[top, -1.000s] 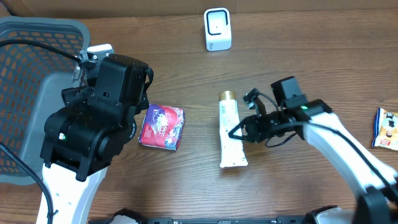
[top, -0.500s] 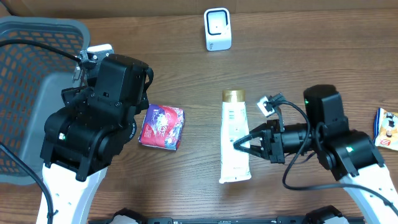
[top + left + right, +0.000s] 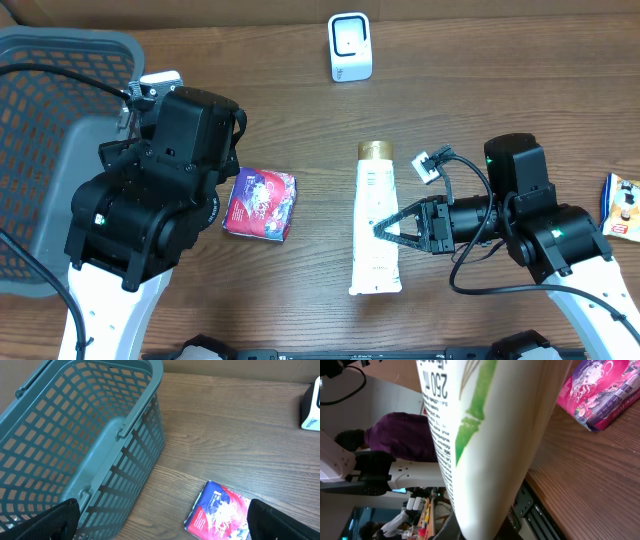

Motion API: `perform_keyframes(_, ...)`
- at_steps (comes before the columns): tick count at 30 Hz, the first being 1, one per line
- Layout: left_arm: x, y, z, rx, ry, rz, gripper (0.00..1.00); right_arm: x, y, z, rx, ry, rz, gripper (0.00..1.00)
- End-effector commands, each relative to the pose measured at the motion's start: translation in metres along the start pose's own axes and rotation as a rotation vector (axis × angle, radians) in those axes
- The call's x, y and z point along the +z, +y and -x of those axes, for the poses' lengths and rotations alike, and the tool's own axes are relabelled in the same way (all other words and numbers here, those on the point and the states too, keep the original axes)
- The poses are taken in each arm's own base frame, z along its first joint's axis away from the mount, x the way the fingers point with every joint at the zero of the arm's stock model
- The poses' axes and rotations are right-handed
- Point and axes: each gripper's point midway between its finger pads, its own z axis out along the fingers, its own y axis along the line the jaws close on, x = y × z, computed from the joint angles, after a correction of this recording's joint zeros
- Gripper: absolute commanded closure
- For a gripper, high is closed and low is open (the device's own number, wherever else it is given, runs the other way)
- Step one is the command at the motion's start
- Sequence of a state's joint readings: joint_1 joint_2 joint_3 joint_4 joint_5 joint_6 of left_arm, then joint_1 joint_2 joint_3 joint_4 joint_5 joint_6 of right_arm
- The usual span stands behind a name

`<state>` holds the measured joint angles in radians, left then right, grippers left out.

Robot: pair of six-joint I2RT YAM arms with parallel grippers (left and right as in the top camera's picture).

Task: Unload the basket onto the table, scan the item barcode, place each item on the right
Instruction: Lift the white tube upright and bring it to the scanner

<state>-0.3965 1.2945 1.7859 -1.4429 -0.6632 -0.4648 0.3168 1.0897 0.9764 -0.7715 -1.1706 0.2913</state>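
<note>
Now, far left, the grey basket (image 3: 70, 40) sits idle. The left pincer (image 3: 167, 525) hangs above the counter (image 3: 500, 80), jaws spread wide, nothing in them, with the pink packet (image 3: 260, 205) just below it. Moving across, the white scanner (image 3: 350, 47) stands at the counter's far edge. Nearer the robot comes the tube (image 3: 376, 200), its long axis running straight away and its gold cap aimed at the scanner but well apart from it. The right pincer (image 3: 390, 228) is clenched on the tube's middle, reaching in from the right. The tube is clear of the counter. The right arm has the job, and I'd say the printed face must go toward that scanner.
</note>
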Motion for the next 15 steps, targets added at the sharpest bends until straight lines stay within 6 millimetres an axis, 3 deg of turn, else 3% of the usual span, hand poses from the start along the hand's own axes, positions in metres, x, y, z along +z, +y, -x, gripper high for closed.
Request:
perform_keyframes(1, -0.002, 0.003, 0.005, -0.020, -0.015, 0.009, 0.00, -0.004, 0.021, 0.006, -0.047, -0.005, 0.049, 0.96)
perform_keyframes(4, -0.002, 0.003, 0.005, -0.020, -0.015, 0.009, 0.00, -0.004, 0.015, 0.008, -0.065, -0.019, 0.013, 0.96)
perform_keyframes(6, -0.002, 0.003, 0.005, -0.020, -0.015, 0.009, 0.01, -0.006, -0.017, 0.017, -0.073, -0.077, -0.173, 0.96)
perform_keyframes(8, -0.002, 0.003, 0.005, -0.020, -0.015, 0.009, 0.01, -0.022, -0.067, 0.034, -0.088, -0.167, -0.487, 0.96)
perform_keyframes(9, -0.002, 0.003, 0.005, -0.020, -0.015, 0.009, 0.00, -0.043, -0.101, 0.050, -0.097, -0.249, -0.718, 0.96)
perform_keyframes(10, -0.002, 0.003, 0.005, -0.020, -0.015, 0.009, 0.00, -0.056, -0.114, 0.062, -0.110, -0.298, -0.828, 0.96)
perform_keyframes(13, -0.002, 0.003, 0.005, -0.020, -0.015, 0.009, 0.00, -0.081, -0.140, 0.105, -0.166, -0.457, -1.023, 0.96)
perform_keyframes(15, -0.002, 0.003, 0.005, -0.020, -0.015, 0.009, 0.00, -0.080, -0.147, 0.133, -0.238, -0.512, -1.037, 0.96)
